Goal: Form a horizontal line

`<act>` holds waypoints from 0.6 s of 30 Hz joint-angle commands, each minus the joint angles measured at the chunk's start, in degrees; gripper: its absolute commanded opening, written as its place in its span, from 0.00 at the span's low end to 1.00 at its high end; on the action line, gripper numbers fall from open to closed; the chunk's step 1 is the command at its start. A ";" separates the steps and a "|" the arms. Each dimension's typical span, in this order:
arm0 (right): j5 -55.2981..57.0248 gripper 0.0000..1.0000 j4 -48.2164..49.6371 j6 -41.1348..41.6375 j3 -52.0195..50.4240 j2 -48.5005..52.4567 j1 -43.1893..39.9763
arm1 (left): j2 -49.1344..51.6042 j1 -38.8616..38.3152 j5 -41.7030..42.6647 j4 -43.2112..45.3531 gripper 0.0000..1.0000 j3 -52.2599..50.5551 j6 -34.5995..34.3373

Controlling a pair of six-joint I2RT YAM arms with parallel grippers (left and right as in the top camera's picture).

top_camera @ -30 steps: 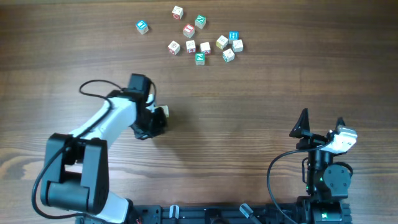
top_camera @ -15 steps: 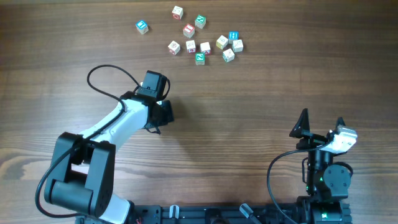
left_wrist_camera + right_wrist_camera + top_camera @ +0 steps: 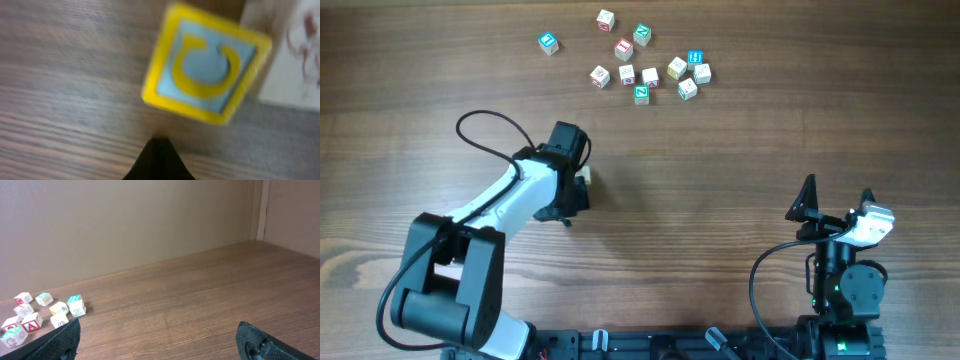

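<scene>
My left gripper (image 3: 572, 190) is low over the table's middle left; in the left wrist view its fingers meet in one dark tip (image 3: 160, 157), shut and holding nothing. Just beyond the tip a yellow-framed cube (image 3: 207, 67) with a pale blue face lies on the wood, blurred. A pale cream cube (image 3: 295, 55) with red marks is next to it on the right. The overhead view shows only one small pale cube (image 3: 585, 177) at the gripper's right side. My right gripper (image 3: 838, 213) is open and empty at the near right, and it also shows in the right wrist view (image 3: 165, 340).
A loose cluster of several letter cubes (image 3: 650, 77) lies at the far middle, with green-faced (image 3: 642, 34), red-faced (image 3: 624, 48) and blue-faced (image 3: 696, 58) ones. Another blue-faced cube (image 3: 549, 42) sits apart to the left. The cluster shows in the right wrist view (image 3: 60, 311).
My left gripper swung up and to the right over the small cube, then drew back slightly left, so the cube shows again at its right side. The right arm has not moved.
</scene>
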 commanded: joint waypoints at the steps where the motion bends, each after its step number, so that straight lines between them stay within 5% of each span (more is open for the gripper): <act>1: 0.37 1.00 0.17 -0.70 -0.04 -0.31 -0.28 | -0.09 1.79 -3.52 2.05 0.04 -0.07 -3.13; 10: 0.37 1.00 0.15 -0.72 -0.04 -0.31 -0.28 | -0.09 1.81 0.79 7.69 0.04 -0.07 -3.10; 18: 0.37 1.00 0.15 -0.70 -0.04 -0.31 -0.28 | -2.47 7.13 -0.31 2.89 0.04 0.68 -3.17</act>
